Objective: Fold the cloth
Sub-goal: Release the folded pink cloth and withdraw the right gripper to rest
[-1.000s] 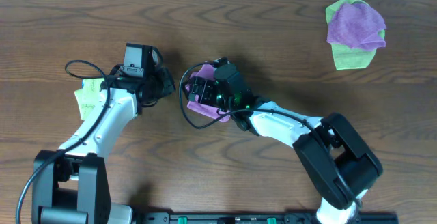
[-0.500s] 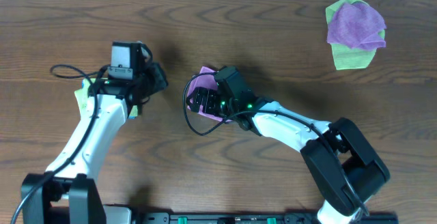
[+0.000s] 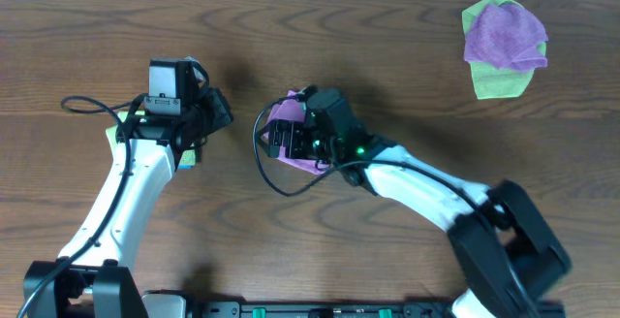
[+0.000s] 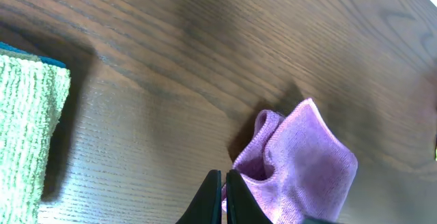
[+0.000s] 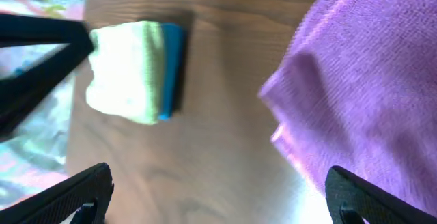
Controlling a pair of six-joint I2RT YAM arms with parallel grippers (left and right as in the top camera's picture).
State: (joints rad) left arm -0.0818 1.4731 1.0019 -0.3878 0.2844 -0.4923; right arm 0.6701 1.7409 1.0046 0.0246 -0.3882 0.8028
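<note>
The purple cloth (image 3: 287, 113) lay crumpled near the middle of the table (image 3: 387, 47), mostly hidden in the overhead view under the right gripper (image 3: 291, 140). In the left wrist view we saw it (image 4: 304, 162) as a rumpled mound with a raised fold at its near edge. The right gripper (image 5: 218, 197) hung over it with its fingers spread wide and nothing clamped between them; the cloth (image 5: 362, 80) filled the right side of that view. Compared with a second earlier, the cloth had stayed roughly where it was, while the right wrist had shifted a little so that more purple showed at its upper edge. The left gripper (image 3: 221, 112) had drawn back to the left, away from the cloth, and now stood well apart from it. Its fingers (image 4: 222, 183) were pressed together and held nothing. Under the left arm we saw a folded green and blue cloth (image 3: 187, 157), flat on the wood (image 4: 27, 128), and the arm covered more of it than before. At the far right corner a heap of green and purple cloths (image 3: 502, 47) lay unchanged.
</note>
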